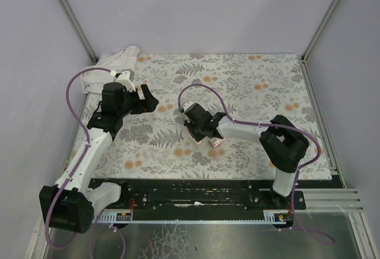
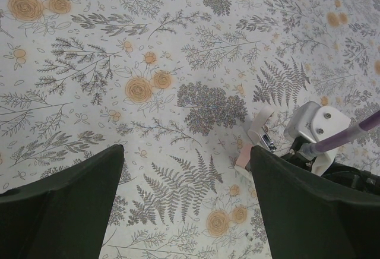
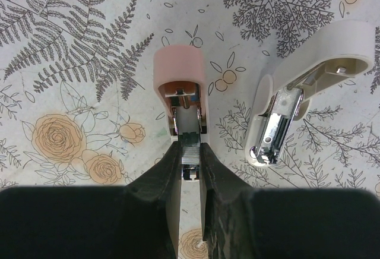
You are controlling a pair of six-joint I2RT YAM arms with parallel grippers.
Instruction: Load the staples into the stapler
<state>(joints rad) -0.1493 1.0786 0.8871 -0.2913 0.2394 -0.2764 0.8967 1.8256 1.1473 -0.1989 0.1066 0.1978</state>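
Two staplers lie opened on the floral mat: a pink one [image 3: 179,69] with a metal channel and a cream one [image 3: 309,87] with its chrome rail up. My right gripper [image 3: 190,159] is shut on a short silvery strip of staples [image 3: 190,151], which sits at the near end of the pink stapler's channel. The red-pink staple box lies on the mat beside the right gripper. In the top view the right gripper [image 1: 206,133] is right at the pink stapler [image 1: 217,142]. My left gripper [image 1: 145,100] hovers open and empty to the left, and its wrist view [image 2: 184,211] shows the staplers [image 2: 261,129] at the right.
A crumpled white cloth [image 1: 116,69] lies at the mat's back left corner. The floral mat [image 1: 249,81] ends at metal frame rails on the left and right. The right arm's purple cable [image 2: 350,133] and white wrist mount [image 2: 317,122] show beside the staplers.
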